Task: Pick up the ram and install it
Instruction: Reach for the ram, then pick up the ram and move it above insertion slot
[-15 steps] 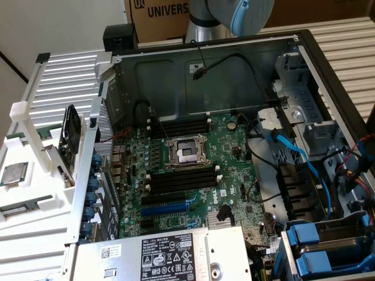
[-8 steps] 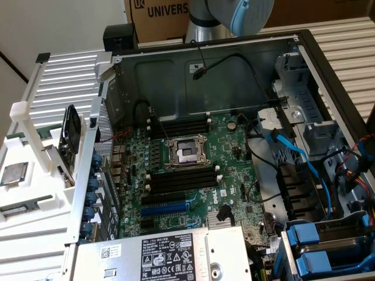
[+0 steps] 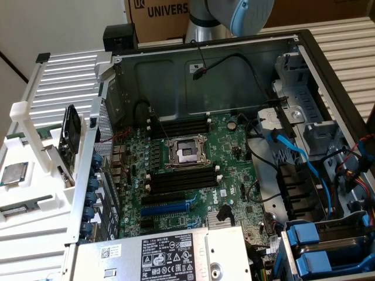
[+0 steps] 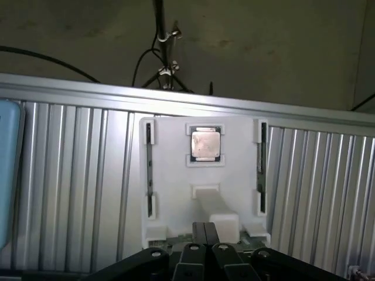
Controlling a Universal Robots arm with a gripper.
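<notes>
Ribbed bench (image 3: 64, 76) holds a tray (image 3: 41, 221), ram (image 3: 19, 207) upright on its long edge at the exterior view's eight o'clock, seemingly light, stiff, fragile, best pinched by the upper long edge; gripper (image 4: 205, 232) closed, empty.

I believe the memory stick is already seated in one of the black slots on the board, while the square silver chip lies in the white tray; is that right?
Not quite. The memory stick stands in the white tray outside the case, close to the square silver chip; the black slots on the board are empty. The exterior view shows this.
</notes>
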